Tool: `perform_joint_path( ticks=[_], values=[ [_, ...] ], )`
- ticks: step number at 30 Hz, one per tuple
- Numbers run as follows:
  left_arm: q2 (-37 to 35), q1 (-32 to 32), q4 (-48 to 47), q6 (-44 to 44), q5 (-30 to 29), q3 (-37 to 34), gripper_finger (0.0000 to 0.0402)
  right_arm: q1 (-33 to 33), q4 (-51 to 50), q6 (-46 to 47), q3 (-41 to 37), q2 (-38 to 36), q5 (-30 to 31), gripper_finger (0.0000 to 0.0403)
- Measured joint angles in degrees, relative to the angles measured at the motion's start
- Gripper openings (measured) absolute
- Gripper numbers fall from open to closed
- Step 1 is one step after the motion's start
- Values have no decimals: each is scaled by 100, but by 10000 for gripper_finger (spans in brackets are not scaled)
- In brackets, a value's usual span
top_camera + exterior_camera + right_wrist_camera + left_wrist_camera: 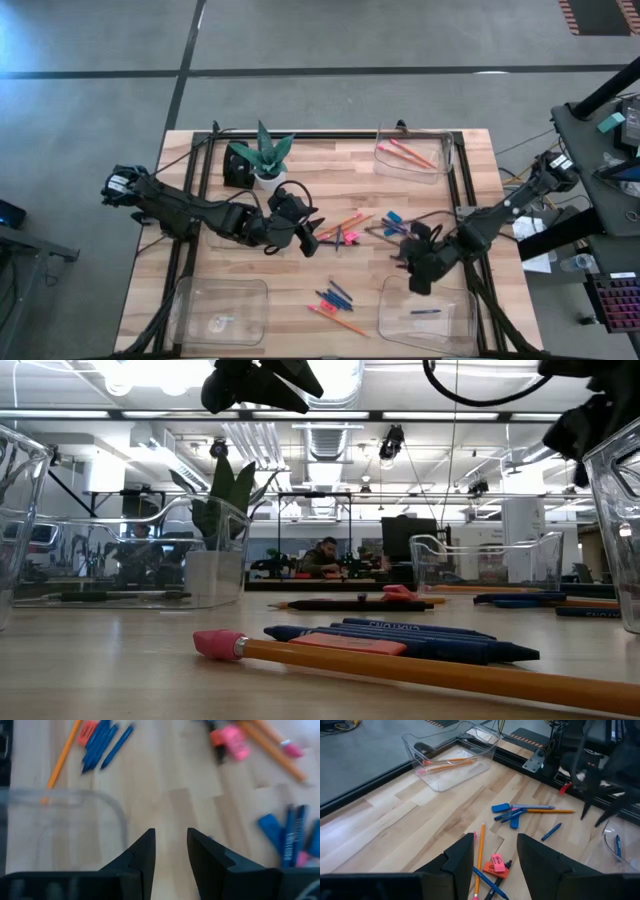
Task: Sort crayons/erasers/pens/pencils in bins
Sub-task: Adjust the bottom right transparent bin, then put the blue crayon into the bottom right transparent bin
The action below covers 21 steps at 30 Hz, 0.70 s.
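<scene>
my left gripper (494,851) hovers with fingers part open and empty well above the long thin orange pencil (480,855) by the chunky pink-orange eraser (496,865). i'd centre on the shaft, clear of that eraser, then carry it to the clear plastic bin (412,155) holding pencils. my right gripper (170,851), open and empty, waits near the eraser.

Open-plan lab/office: ceiling ducts (320,435), desks w/ monitors (408,538), seated person (322,556).

Bright overhead ceiling lights (150,370) flare white in the low view. Tabletop (330,200) evenly lit, shadows soft. Right wrist view blurred throughout.
</scene>
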Motion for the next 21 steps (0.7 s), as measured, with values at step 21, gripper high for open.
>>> perform_joint_path(
  ticks=[21],
  values=[
    [0,0,11,297,-136,0,137,-2857,-557,-1609,-175,263,-588,105]
  ],
)
